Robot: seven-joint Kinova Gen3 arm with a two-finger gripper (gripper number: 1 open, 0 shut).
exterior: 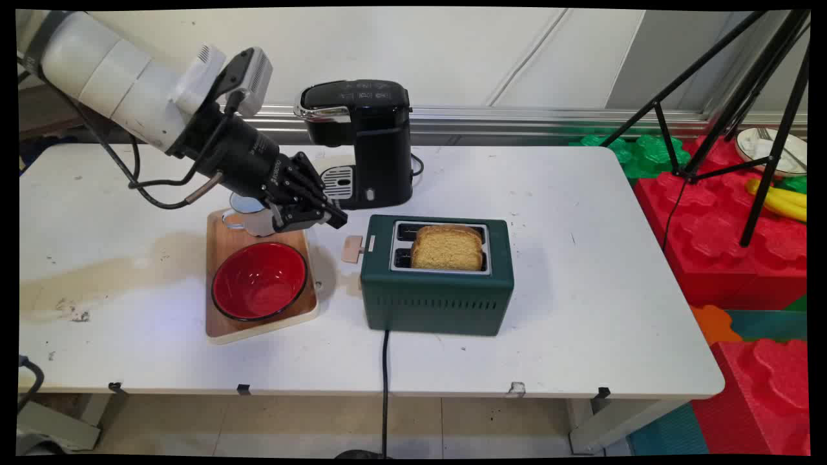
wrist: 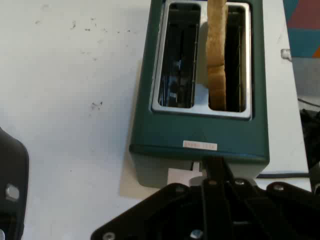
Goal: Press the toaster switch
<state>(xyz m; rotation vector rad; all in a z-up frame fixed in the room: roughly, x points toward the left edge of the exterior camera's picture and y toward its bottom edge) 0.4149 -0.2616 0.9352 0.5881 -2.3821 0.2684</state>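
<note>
Currently the end effector point(exterior: 336, 218) has its two fingers closed together, holding nothing, with the tips just left of the toaster's lever point(exterior: 353, 249) and slightly above it; contact with the lever cannot be confirmed. The green toaster point(exterior: 437, 284) stands near the centre of the white surface point(exterior: 581, 271), with one slice of bread point(exterior: 447, 247) upright in its near slot. Left of the toaster, a wooden board point(exterior: 223, 326) carries a red bowl point(exterior: 259, 281) and, behind it, a white mug point(exterior: 249, 219). A black coffee machine point(exterior: 365, 139) stands at the far side.
</note>
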